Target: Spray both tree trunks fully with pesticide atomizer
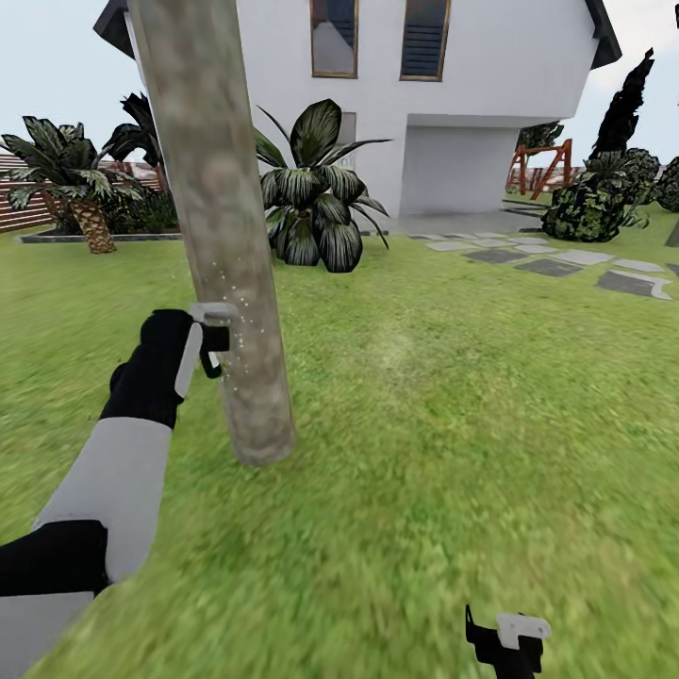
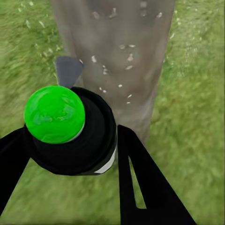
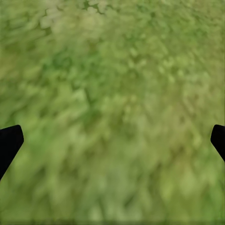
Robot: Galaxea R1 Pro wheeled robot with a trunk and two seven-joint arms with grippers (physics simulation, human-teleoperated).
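One pale mottled grey-beige tree trunk [image 1: 222,236] is only flecked with droplets while your left end effector [image 2: 70,154], clamped on the black green-capped pesticide atomizer [image 2: 70,131], points at it, so you likely have much spraying left; right end effector [image 1: 509,641] hangs spread and empty.

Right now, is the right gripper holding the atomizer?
No. The right gripper is open over bare grass; the left gripper holds the atomizer.
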